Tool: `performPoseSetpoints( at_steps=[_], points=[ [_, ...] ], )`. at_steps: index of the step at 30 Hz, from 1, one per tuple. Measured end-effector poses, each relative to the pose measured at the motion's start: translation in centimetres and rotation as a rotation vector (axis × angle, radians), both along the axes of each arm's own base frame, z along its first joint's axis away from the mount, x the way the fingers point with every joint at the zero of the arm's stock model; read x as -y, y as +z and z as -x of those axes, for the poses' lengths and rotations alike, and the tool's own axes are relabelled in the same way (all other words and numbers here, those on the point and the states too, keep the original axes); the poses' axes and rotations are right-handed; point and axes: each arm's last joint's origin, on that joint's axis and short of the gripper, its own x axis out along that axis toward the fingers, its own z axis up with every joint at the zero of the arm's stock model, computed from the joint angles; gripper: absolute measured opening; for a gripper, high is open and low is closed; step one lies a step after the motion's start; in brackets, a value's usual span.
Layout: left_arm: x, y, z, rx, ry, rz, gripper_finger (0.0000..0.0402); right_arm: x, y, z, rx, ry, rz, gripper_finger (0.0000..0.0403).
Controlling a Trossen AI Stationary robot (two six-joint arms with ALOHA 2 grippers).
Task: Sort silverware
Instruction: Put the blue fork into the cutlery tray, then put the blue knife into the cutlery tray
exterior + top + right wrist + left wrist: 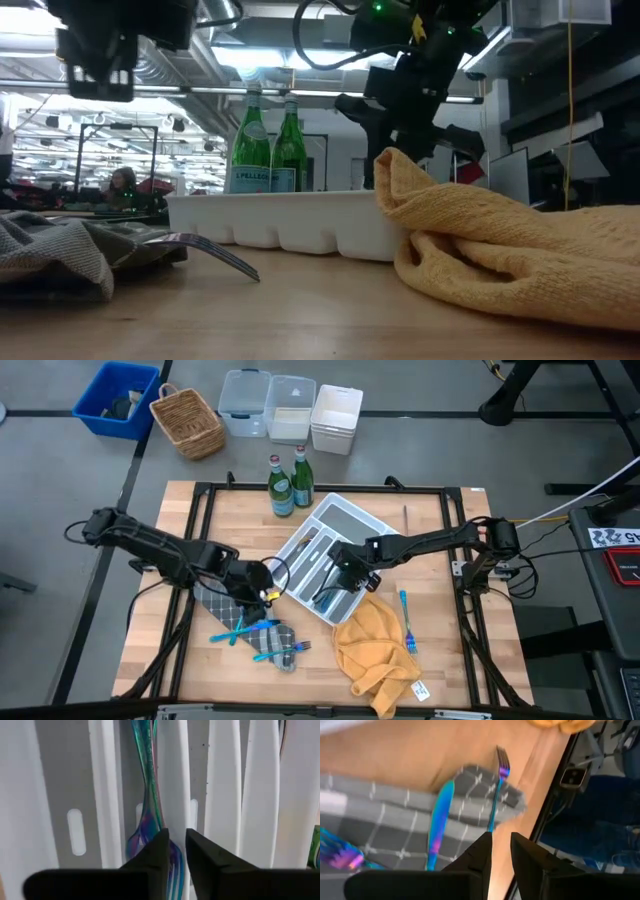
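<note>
My left gripper (264, 590) hangs over the grey checked cloth (222, 603), its fingers close together with nothing between them (501, 842). On the cloth lie a blue knife (439, 822), a blue fork (498, 790) and more blue utensils (255, 632). My right gripper (342, 568) is low over the white divided tray (352, 520), its fingers close together and empty (177, 842). A teal-blue utensil (148, 795) lies in the compartment below it, its broad end under the fingertips. Whether they touch it, I cannot tell. Another blue fork (405, 615) lies on the table by the yellow cloth (375, 650).
Two green glass bottles (287, 482) stand at the tray's far end. The yellow cloth lies bunched at the near right and fills the right of the low view (510, 250). A wicker basket (187, 422), a blue bin (115, 398) and white containers (290, 410) sit beyond the table.
</note>
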Motion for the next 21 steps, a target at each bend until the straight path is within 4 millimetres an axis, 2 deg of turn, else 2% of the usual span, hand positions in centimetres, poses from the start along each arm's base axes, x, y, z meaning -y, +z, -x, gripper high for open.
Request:
performPoseSetpoints(
  at_steps=[5,11,17,21],
  points=[
    [1.6,-0.1,0.6,-0.024,-0.026,0.006,0.0060,0.1,0.0,0.0,0.001,-0.013,0.025,0.0085],
    [3.0,-0.2,1.1,-0.008,-0.033,-0.073,0.0061,0.4,0.1,0.0,0.004,-0.098,0.140,0.0085],
    [3.4,-0.7,2.0,-0.063,-0.008,-0.173,0.0061,0.4,1.0,-0.4,0.058,-0.246,0.075,0.0073],
    [3.6,-1.7,2.5,-0.116,-0.028,-0.200,0.0061,0.4,2.0,-1.0,0.104,-0.306,0.026,0.0065]
  ],
)
